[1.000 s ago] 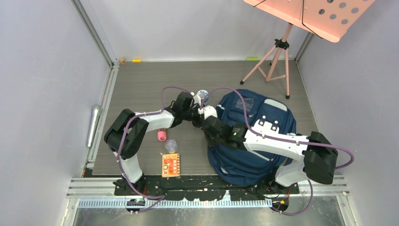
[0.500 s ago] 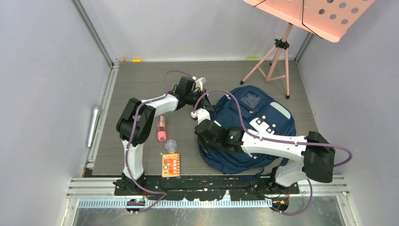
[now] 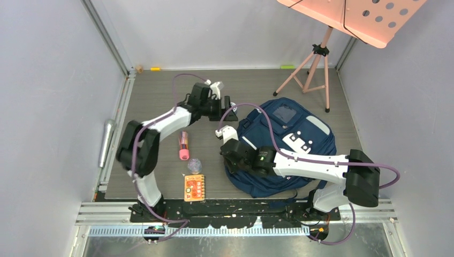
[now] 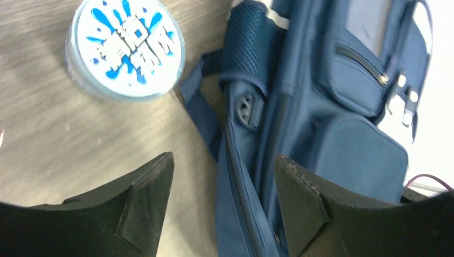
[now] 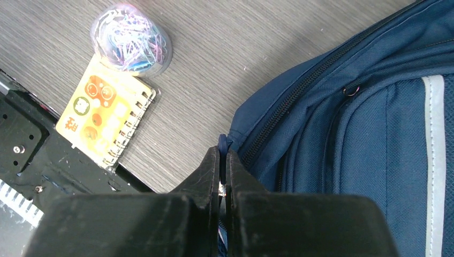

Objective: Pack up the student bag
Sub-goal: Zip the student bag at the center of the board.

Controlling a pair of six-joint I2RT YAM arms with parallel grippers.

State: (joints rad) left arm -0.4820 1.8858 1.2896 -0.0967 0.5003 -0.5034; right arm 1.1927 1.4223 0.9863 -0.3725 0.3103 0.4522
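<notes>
The student bag (image 3: 292,144) is a big navy backpack lying flat on the table, right of centre. My left gripper (image 3: 227,106) is open at its upper-left corner. In the left wrist view the left gripper (image 4: 224,160) straddles the bag's zipped side seam (image 4: 243,187) without pinching it, near a mesh pocket and a strap. My right gripper (image 3: 228,158) sits at the bag's left edge. The right wrist view shows the right gripper (image 5: 222,158) shut on a blue zip pull at the end of the bag's zip (image 5: 300,110).
A round tin with a blue-splashed white lid (image 4: 126,48) lies by the bag's corner. A pink tube (image 3: 183,145), a clear box of paper clips (image 3: 194,165) and an orange spiral notebook (image 3: 194,187) lie left of the bag. A pink tripod stand (image 3: 316,69) is at the back right.
My left gripper has let go and opened, drawing back up and left from the bag. The bag has dropped flat and shifted left. My right gripper has pulled slightly left, still shut.
</notes>
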